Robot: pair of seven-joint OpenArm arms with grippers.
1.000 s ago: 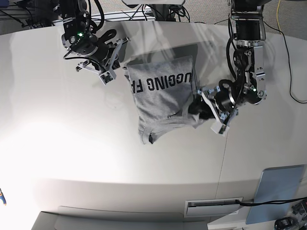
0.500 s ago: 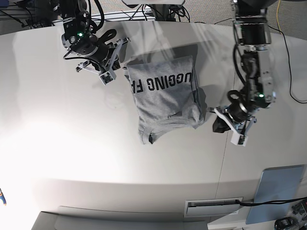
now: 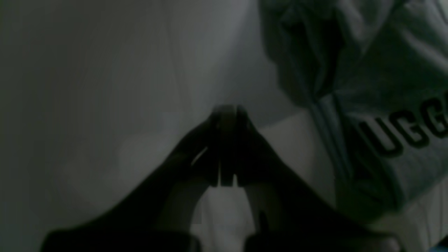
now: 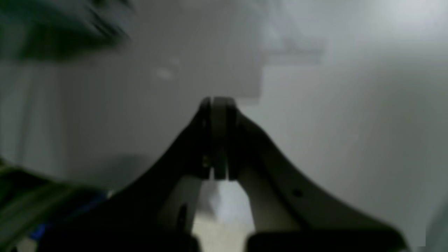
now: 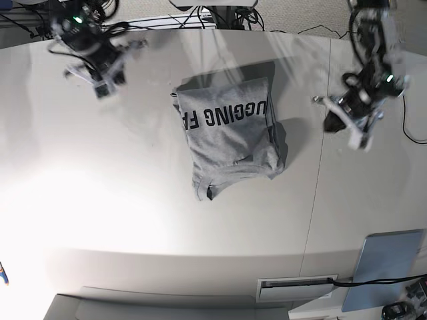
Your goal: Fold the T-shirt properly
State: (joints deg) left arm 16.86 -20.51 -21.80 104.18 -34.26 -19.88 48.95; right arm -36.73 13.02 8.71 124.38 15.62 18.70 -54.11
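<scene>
The heather-grey T-shirt (image 5: 230, 137) lies folded in a compact bundle at the middle of the white table (image 5: 133, 220), black lettering facing up, with a rumpled lower edge. My left gripper (image 5: 332, 123) is shut and empty, in the air to the right of the shirt and apart from it. In the left wrist view its shut tips (image 3: 227, 110) hang over bare table, with the shirt (image 3: 385, 87) at the right. My right gripper (image 5: 107, 87) is blurred at the far left back; the right wrist view shows it (image 4: 217, 101) shut and empty over bare table.
A flat grey-blue panel (image 5: 388, 267) lies at the front right corner. A slotted white plate (image 5: 297, 288) sits at the front edge. Cables (image 5: 220, 17) run behind the table's back edge. A table seam (image 5: 313, 200) runs front to back, right of the shirt.
My left gripper left the shirt's lower right edge and swung away to the right and back. My right gripper moved left and back from the shirt's top left corner. The shirt stayed put.
</scene>
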